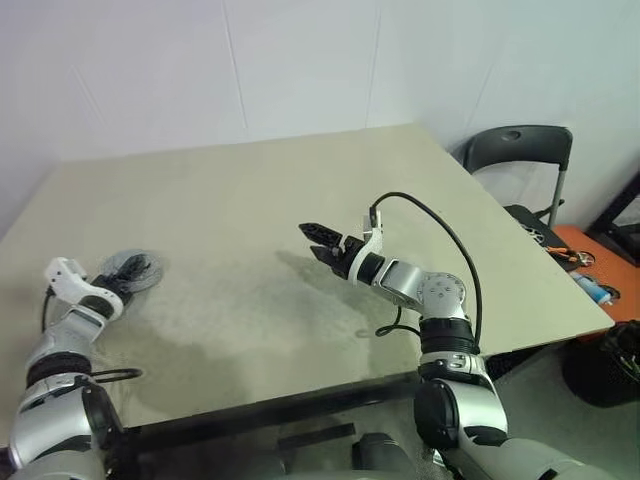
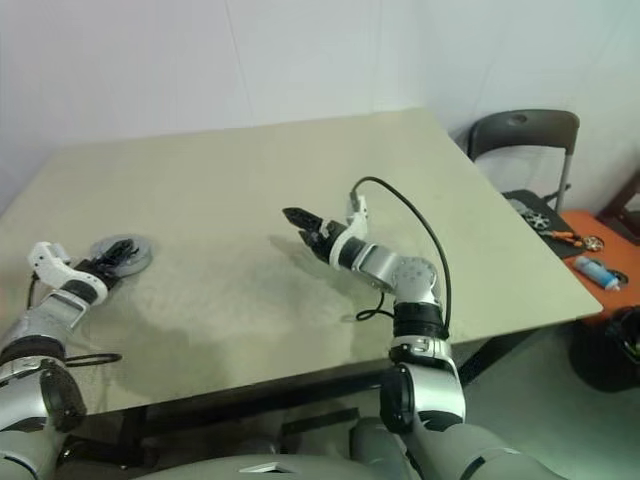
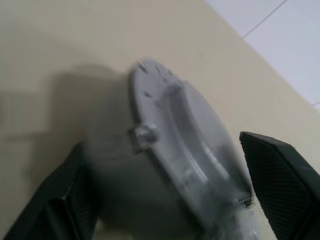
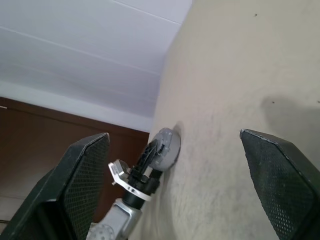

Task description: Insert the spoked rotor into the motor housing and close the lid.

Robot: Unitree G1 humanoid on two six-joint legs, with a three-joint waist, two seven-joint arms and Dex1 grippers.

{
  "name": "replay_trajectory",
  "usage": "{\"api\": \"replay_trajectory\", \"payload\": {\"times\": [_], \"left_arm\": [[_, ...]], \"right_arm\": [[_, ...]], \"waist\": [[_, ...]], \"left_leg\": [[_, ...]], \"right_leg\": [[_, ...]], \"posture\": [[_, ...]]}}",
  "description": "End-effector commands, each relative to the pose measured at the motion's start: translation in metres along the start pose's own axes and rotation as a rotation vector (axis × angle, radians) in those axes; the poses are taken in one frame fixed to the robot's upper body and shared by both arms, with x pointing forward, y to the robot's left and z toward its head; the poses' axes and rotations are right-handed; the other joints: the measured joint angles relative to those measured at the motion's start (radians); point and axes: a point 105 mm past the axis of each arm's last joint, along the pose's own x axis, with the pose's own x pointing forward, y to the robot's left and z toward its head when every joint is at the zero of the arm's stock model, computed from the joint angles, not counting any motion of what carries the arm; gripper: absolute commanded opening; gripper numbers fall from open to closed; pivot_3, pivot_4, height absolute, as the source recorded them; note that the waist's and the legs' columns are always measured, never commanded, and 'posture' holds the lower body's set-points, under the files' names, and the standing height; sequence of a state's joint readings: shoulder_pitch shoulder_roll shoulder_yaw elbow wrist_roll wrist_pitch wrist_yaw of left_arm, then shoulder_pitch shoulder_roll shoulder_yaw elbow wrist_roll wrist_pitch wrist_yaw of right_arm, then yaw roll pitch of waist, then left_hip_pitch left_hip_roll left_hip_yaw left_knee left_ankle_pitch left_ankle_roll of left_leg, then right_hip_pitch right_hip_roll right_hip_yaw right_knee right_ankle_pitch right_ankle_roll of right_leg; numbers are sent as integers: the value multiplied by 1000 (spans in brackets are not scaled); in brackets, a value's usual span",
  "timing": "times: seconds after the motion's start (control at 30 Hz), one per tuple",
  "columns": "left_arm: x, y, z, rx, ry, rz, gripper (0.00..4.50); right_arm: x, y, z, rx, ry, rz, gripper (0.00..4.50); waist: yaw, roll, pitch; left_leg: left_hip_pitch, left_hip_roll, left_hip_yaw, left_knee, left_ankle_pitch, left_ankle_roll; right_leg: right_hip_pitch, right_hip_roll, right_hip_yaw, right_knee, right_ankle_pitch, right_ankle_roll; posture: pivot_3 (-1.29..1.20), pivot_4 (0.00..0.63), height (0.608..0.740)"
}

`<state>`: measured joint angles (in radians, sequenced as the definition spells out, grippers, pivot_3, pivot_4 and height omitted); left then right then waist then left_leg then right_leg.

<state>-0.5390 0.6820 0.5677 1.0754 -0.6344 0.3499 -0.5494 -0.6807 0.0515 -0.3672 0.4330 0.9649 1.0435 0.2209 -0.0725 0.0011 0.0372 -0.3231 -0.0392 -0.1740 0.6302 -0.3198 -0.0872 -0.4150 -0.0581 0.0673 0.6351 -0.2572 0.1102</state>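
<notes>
The motor housing (image 2: 143, 255), a round shallow grey metal part, lies on the table (image 1: 250, 180) near its left edge. In the left wrist view its upper face (image 3: 185, 140) is flat grey metal with small bumps, which looks like the lid lying on it. The spoked rotor is hidden. My left gripper (image 1: 140, 268) is open, and its fingers (image 3: 285, 180) stand wide on either side of the housing. My right gripper (image 1: 312, 240) hangs open and empty over the middle of the table, well to the right of the housing.
A black cable loops from my right wrist back to a lower joint of the same arm. Beyond the table's right edge stand a dark chair (image 1: 520, 150), an orange surface with tools (image 1: 590, 255) and a black bin (image 1: 610, 365). A white wall runs behind the table.
</notes>
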Motion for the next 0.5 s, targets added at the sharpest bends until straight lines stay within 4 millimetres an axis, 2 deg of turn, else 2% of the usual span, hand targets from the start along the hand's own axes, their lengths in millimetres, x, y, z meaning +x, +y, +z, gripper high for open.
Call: {"api": "replay_trajectory", "payload": {"times": [0.03,0.13,0.3,0.37,0.43,0.5], "left_arm": [[-22,17,35,35,-51,0,4089],[-46,35,56,86,-49,17,4089],[-72,43,94,163,-85,35,4089],[-76,38,114,205,-118,36,4089],[-75,19,136,251,-155,-15,4089],[-68,-4,146,293,-154,-93,4089]], "right_arm": [[3,18,6,-34,-17,66,4375],[5,17,5,-33,-15,66,4375],[4,18,4,-43,-9,75,4375],[1,21,9,-59,-10,87,4375],[-5,24,16,-106,-3,90,4375],[-11,29,25,-170,13,96,4375]], "waist": [[-7,0,0],[-25,-1,0],[-24,0,0],[-21,0,0],[-16,-1,0],[-5,-3,1]], "left_leg": [[0,0,0,0,0,0],[-2,0,0,-2,0,0],[-3,0,1,-1,0,0],[-3,0,1,0,0,0],[-4,-1,0,0,0,-1],[-4,-1,0,1,0,-1]], "right_leg": [[0,0,0,0,0,0],[-4,0,0,1,0,0],[-6,-1,0,3,0,0],[-6,-1,0,4,0,0],[-6,-1,0,5,0,0],[-6,-1,-1,5,0,0]], "posture": [[0,0,740],[0,0,740],[0,0,740],[0,0,740],[0,0,740],[0,0,740]]}}
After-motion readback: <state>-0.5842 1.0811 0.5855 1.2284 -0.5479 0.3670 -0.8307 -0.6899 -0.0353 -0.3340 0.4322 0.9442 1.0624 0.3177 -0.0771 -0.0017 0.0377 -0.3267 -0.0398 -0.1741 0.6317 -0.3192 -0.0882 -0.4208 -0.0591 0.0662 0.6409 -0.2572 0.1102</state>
